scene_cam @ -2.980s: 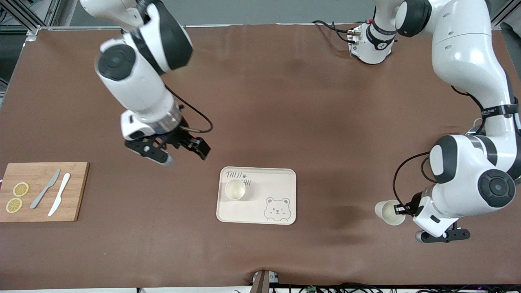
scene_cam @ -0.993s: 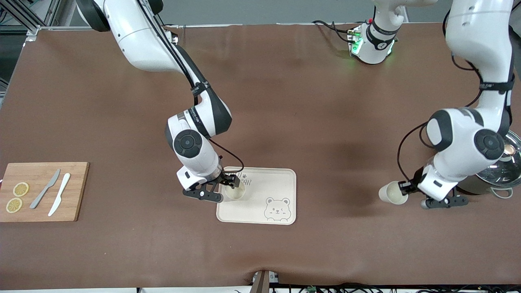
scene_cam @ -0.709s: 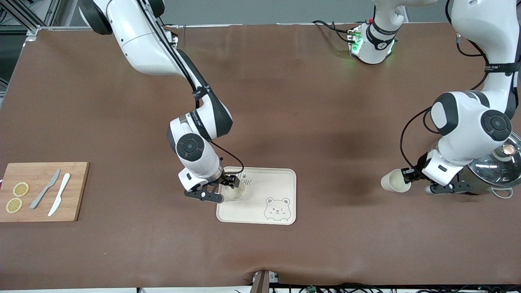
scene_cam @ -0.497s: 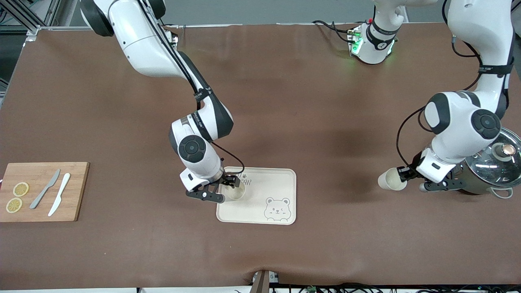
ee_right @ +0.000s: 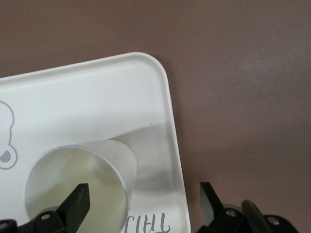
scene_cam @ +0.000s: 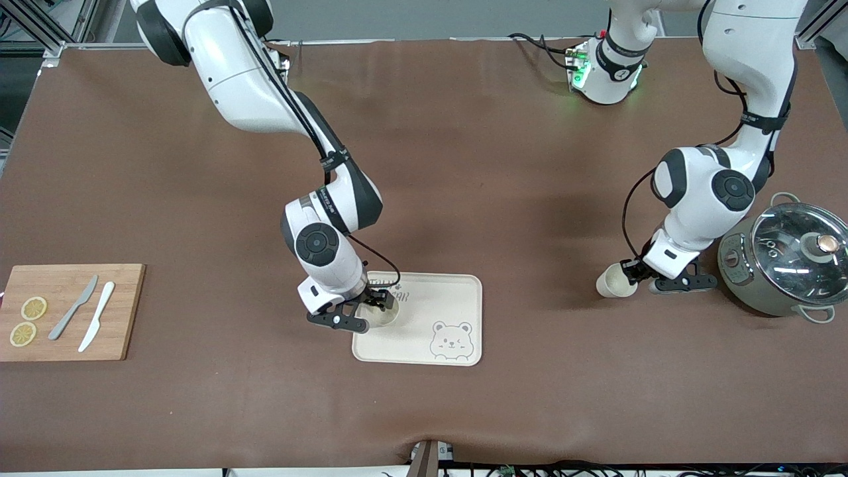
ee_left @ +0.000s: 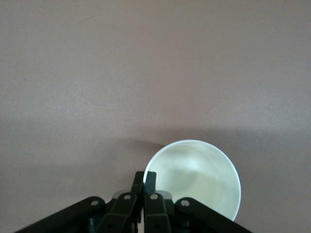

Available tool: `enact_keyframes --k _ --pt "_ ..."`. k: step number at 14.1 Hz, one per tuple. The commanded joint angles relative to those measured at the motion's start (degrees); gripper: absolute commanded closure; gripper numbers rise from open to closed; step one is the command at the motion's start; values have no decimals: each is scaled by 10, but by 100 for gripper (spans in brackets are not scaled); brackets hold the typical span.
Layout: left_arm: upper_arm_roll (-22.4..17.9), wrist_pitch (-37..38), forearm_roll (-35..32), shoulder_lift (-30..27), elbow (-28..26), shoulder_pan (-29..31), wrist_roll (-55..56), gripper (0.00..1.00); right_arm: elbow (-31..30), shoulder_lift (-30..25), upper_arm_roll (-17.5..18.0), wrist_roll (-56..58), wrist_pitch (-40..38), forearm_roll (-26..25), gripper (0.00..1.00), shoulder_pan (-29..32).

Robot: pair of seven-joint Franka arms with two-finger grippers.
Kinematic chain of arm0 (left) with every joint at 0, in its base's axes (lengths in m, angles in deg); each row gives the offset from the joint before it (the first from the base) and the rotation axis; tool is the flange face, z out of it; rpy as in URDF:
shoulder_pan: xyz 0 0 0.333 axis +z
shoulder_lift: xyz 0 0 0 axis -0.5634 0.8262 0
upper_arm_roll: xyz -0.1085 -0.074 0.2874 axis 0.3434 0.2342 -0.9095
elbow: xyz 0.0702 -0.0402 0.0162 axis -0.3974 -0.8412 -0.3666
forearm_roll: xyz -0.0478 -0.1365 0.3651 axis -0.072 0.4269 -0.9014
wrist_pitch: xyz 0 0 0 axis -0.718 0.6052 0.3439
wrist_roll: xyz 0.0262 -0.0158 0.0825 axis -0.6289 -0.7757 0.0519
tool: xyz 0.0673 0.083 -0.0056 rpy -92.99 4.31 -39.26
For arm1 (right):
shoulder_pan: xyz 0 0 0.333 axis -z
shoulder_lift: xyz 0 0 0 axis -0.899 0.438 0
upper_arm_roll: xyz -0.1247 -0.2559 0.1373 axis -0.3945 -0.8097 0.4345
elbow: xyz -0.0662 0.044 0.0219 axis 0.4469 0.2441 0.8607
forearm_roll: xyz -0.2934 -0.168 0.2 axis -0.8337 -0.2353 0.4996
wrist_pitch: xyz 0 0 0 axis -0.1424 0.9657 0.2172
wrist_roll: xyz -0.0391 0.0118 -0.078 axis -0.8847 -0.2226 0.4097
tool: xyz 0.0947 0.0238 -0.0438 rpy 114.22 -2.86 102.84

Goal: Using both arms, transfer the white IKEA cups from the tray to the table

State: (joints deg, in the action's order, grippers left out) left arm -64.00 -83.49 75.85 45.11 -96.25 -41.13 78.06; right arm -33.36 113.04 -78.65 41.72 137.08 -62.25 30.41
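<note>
1. big brown matte table (scene_cam: 464, 165) with both arm bases along its upper edge. parked at the right arm's end is a wooden cutting board (scene_cam: 126, 311) carrying a grey knife (scene_cam: 73, 307), a white knife (scene_cam: 97, 324) and two lemon slices (scene_cam: 28, 320). a lidded cooker pot (scene_cam: 785, 265) sits at the left arm's end

2. the cream bear tray (scene_cam: 457, 298) sits mid-table, closer to the front camera than the bases. one white cup (scene_cam: 382, 314) is on it, by the lettering corner toward the right arm's end

3. right gripper (scene_cam: 361, 313) is down at that cup with its jaws spread wide. in the right wrist view one finger (ee_right: 77, 204) is inside the cup's mouth and the other (ee_right: 209, 196) is off past the tray's rim, so the cup (ee_right: 82, 184) wall sits between them. looks like it's lined up for a rim pinch, nothing squeezed yet

4. left gripper (scene_cam: 633, 271) is clamped tight on the rim of the second white cup (scene_cam: 613, 281), out over bare table between the tray and the pot. the left wrist view shows its fingertips (ee_left: 146, 182) pinched together on the cup (ee_left: 199, 177) wall. rim grip makes sense since the cup has no handle

5. that cup looks tilted in the front view, and i can't tell if its base touches the table, so i'd call it carried but not set down
</note>
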Motion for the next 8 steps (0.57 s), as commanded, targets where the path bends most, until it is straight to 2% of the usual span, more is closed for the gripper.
enact_keyframes --k 1,8 --pt "-1 -6 6 -10 -3 -3 11 100 17 14 2 -4 11 11 0 0" --pt "-1 -24 7 9 -3 -13 18 100 17 15 2 -4 13 11 0 -1"
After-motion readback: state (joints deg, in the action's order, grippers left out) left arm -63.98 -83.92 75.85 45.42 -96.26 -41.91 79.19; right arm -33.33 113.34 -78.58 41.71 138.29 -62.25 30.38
